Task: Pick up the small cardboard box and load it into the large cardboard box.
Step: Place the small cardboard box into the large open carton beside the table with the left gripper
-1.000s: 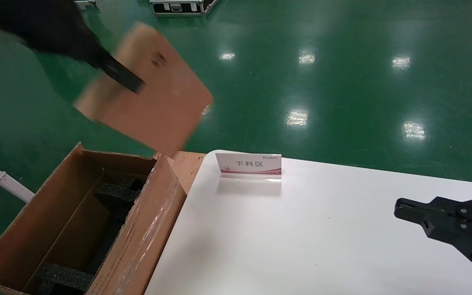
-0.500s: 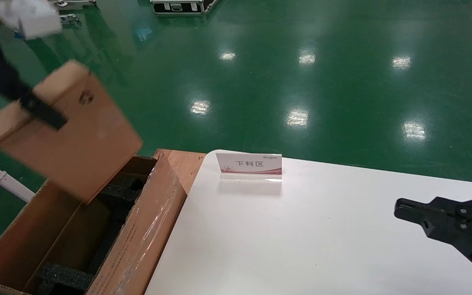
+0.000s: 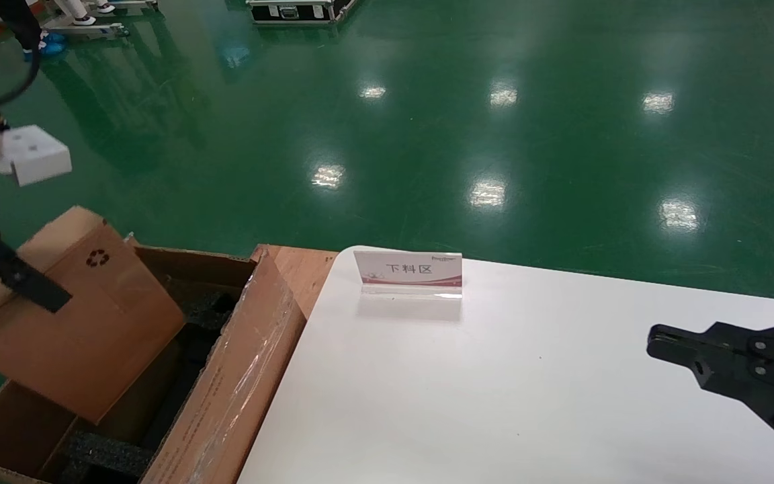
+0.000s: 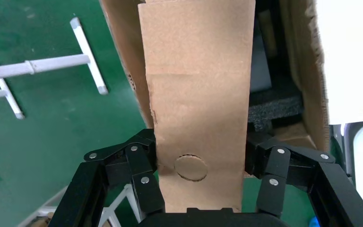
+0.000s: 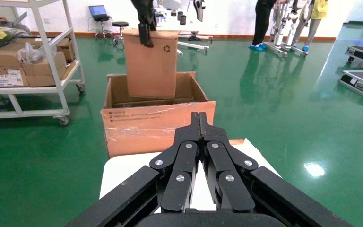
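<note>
The left gripper [image 4: 199,165] squeezes the small cardboard box [image 3: 84,323] by its two broad sides. The box hangs long way down, its low end already inside the large cardboard box [image 3: 246,376], at 8 o'clock from the white table [image 3: 494,403]. It just needs to go down (I think). There is one small box and one big box. The right gripper [image 3: 656,346] rests over the table at 3 o'clock, its jaws pressed together.

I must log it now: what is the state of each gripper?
Left gripper: closed on the small cardboard box, above the large cardboard box.
Right gripper: closed, holding nothing.
</note>
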Controlling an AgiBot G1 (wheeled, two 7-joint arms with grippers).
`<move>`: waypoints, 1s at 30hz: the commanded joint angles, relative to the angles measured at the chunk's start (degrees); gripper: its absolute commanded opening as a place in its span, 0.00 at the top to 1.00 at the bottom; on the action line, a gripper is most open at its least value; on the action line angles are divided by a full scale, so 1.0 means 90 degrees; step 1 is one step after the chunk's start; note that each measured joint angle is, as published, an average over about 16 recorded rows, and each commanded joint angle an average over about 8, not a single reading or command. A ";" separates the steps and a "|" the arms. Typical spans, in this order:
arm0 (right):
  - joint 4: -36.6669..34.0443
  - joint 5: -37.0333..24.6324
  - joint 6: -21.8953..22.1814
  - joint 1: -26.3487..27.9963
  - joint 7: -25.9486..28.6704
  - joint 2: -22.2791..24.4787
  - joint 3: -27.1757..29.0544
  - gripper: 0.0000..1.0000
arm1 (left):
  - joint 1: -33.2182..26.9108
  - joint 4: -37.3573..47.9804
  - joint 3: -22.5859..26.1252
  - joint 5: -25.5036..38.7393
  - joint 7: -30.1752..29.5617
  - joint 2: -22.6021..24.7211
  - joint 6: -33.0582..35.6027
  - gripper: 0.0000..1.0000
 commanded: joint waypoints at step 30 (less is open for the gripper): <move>0.0000 0.0008 0.0005 0.0003 -0.0006 0.0005 -0.0012 0.00 | 0.1547 -0.0037 0.0379 0.1182 -0.1323 -0.0459 -0.1311 1.00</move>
